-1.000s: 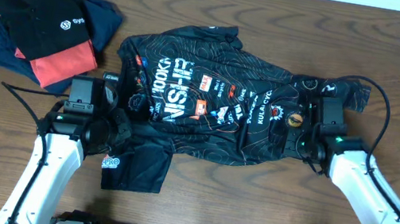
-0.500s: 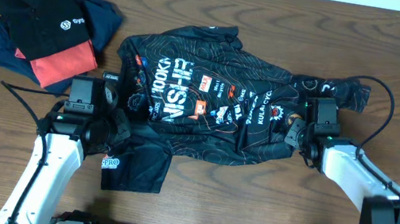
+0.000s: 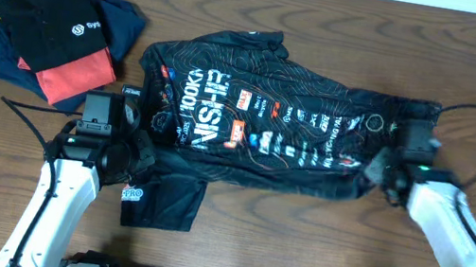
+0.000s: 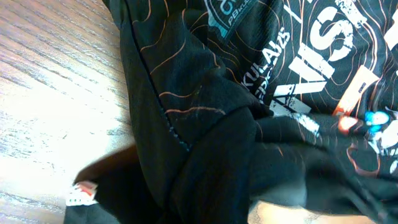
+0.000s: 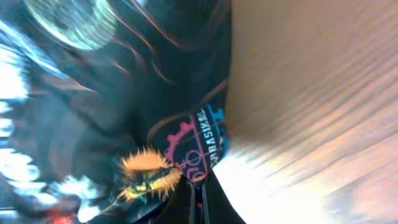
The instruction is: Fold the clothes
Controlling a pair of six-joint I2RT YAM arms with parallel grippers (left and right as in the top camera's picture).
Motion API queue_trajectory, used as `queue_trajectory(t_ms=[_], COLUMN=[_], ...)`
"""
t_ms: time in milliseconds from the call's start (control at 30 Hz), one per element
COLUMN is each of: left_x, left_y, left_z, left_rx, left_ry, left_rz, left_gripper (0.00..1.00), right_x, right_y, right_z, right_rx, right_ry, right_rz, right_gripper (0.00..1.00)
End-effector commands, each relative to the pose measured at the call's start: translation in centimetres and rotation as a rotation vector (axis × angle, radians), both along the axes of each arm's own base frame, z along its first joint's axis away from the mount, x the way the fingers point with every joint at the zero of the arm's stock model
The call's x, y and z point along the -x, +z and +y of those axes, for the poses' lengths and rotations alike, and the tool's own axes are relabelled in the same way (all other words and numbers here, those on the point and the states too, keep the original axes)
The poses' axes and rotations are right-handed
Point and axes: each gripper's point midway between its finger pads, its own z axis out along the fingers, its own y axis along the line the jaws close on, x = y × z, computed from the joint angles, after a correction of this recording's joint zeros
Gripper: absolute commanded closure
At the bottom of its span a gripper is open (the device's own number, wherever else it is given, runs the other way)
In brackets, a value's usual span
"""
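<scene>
The right claw has travelled outward toward the right edge of the counter since a second ago, and the black jersey has stretched with it: the bunched right end seen earlier is now drawn out into a longer, flatter band. That claw is clenched on the fabric at the jersey's lower right corner. Its wrist camera, blurred, shows cloth with a pink cog badge and an orange emblem gathered close to the lens, with bare wood alongside.

The left claw sits where it was, at the jersey's lower left edge, clenched on a bunched fold of the shiny fabric. Its wrist view is filled with copper contour lines and white lettering.

The jersey lies across the middle of the counter, lettering up. A dark flap of it lies nearer the front edge, just beside the left arm. A pile of garments in black, navy and coral red rests at the far left corner, apart from the jersey.
</scene>
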Motion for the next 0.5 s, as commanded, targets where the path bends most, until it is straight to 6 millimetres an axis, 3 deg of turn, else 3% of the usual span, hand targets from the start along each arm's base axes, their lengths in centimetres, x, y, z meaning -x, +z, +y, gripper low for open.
queue_trajectory(t_ms=[0,133,333,467], left_x=[-0.5,-0.5,-0.1,0.0], left_y=[0.4,0.4,0.3,0.2], left_z=[0.4,0.4,0.4,0.4], left_rx=[-0.023,-0.023,-0.022,-0.023], left_ry=[0.001,0.001,0.001,0.001], left_rz=[-0.014,-0.013,0.001,0.009], left_gripper=[0.94,0.94,0.94,0.94], right_x=[-3.8,-4.1,-4.1,-5.9], right_y=[7.5,8.8,5.0,3.0], right_z=[0.3,2.8,8.1,11.1], right_rx=[0.032,0.002,-0.046,-0.024], right_ry=[0.184,0.348,0.601,0.738], right_rz=[-0.173,-0.123,-0.024,-0.049], right_gripper=[0.99,0.99,0.98,0.94])
